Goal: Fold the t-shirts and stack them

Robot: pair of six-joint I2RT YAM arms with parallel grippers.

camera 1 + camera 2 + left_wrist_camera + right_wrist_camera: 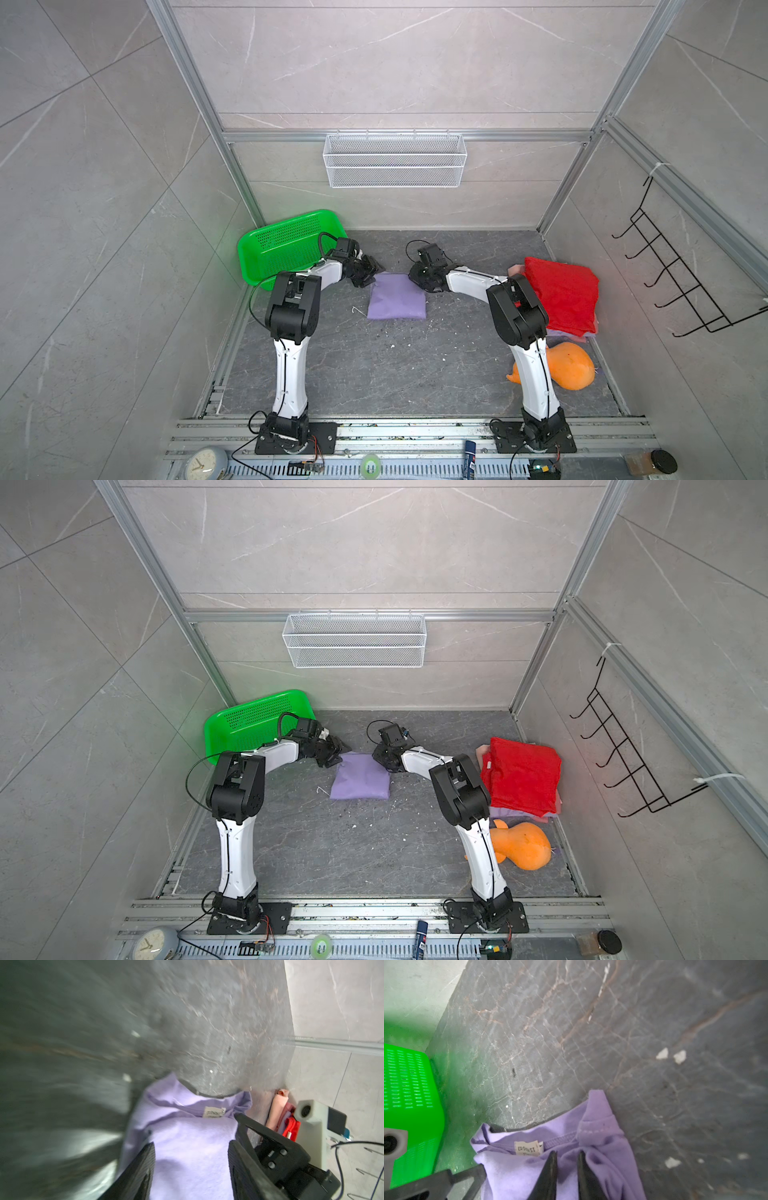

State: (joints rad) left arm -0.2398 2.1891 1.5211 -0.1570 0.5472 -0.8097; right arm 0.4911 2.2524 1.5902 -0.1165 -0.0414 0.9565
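Orange plush toy (pixel 571 365) nearest, right front of the dark table (pixel 374 374), close beside the right arm

Further in, centre: lavender t-shirt (pixel 397 297), folded to a neat rectangle, flat on the table, collar at its far edge. Both grippers work that far edge, one at each corner

At the far left corner, left gripper (pixel 191 1144): fingers (pixel 143 1167) spread wide, straddling the cloth, shirt surface lying between them; whether the tips press down, cannot tell

At the far right corner, right gripper (pixel 568 1153): its fingers drawn close together, a ridge of lavender fabric pinched between the tips, just beside the white neck label (pixel 527 1148)

Right of the arms, by the side wall: red t-shirt (pixel 561 291), folded, topping a stack (pixel 569 332); pink and lavender edges show beneath it

Far left corner: green perforated basket (pixel 286 245), tilted up, apart from the lavender t-shirt
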